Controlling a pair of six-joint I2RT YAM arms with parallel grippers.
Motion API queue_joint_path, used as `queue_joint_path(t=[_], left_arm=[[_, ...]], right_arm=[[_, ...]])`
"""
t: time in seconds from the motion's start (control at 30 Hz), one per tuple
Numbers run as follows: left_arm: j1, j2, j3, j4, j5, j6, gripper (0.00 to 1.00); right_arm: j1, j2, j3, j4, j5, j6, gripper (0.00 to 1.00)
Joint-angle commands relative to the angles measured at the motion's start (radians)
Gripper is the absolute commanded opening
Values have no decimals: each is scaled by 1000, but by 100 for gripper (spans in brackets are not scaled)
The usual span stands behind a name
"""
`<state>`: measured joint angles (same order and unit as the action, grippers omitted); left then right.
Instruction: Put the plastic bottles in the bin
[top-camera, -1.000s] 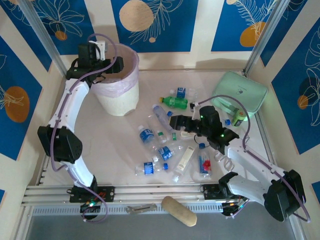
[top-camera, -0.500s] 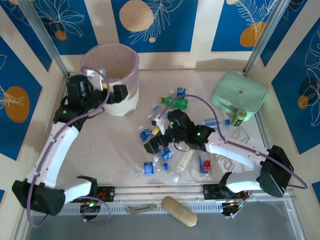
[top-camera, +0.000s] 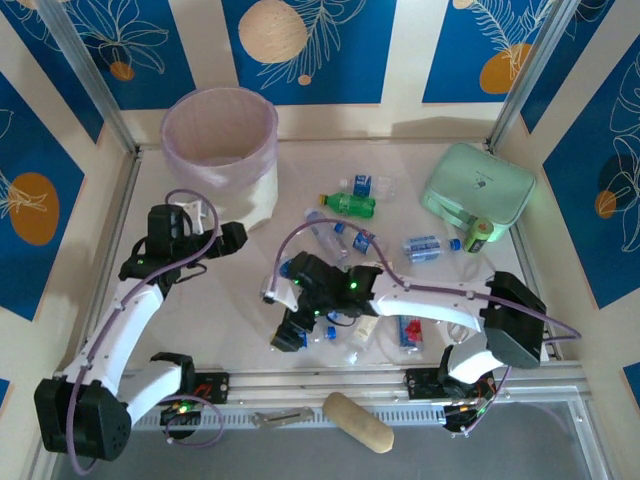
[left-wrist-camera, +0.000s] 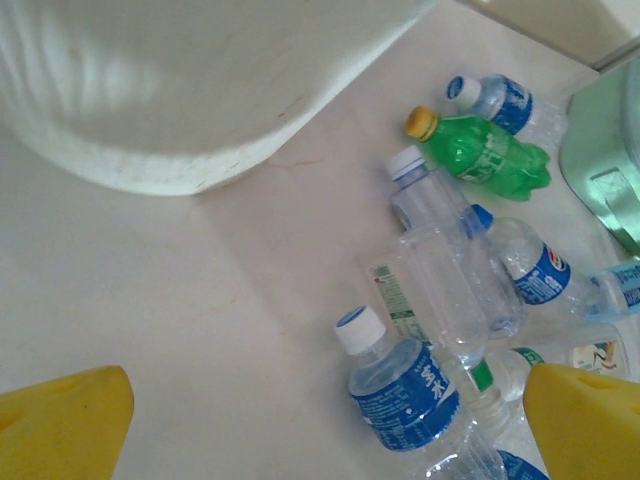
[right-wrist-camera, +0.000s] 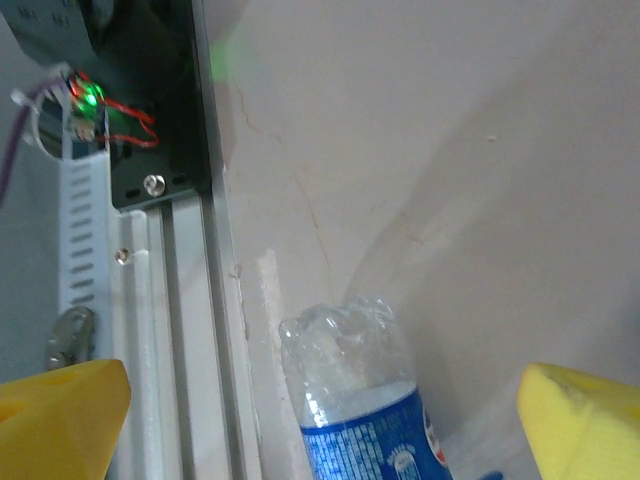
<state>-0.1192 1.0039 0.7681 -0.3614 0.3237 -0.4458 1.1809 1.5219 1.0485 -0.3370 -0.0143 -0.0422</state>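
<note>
White arms (top-camera: 130, 308) bent low — left tool (top-camera: 230, 240) spread, empty; right tool (top-camera: 284, 337), stretched leftward, spread over bottle (right-wrist-camera: 365, 435).

The table (top-camera: 215, 300) is lying bare between the bin (top-camera: 255, 195) and the heap of bottles (top-camera: 330, 240), leaving the left gripper (top-camera: 228, 240), jaws spread wide, room to pass. The bin's wall is standing close behind it. The right arm (top-camera: 420, 298) is stretching across the heap's near side, blocking that approach. The right gripper (top-camera: 285, 335), also spread, is hanging over a blue-labelled bottle (right-wrist-camera: 365, 430) just beside the front rail (right-wrist-camera: 180, 330). The green pouch (top-camera: 478, 185) is crowding the far right corner.
</note>
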Motion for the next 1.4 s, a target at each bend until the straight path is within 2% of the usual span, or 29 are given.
queue_joint_path(t=[0.0,0.37,0.93,1.07,1.17,1.27,1.37], left_arm=[[45,4,-22,91,68,-58,100],[179,-8,-88,136,143,-95,100],[202,15,-98,157,165,-106,100],[201,13,-98,151,161,-103,100],[202,14,-98,150,158,-101,100],[201,11,-98,149,153,-99,100],[201,3,-98,150,150,-92,100]], right_arm=[[42,67,50,-63,89,-119,100],[97,243,133,-99,226,-239,98],[105,359,154,-100,276,-284,93],[103,365,154,-90,267,-289,85],[100,365,156,-87,259,-294,72],[94,355,156,-77,250,-291,65],[76,324,169,-62,209,-255,62]])
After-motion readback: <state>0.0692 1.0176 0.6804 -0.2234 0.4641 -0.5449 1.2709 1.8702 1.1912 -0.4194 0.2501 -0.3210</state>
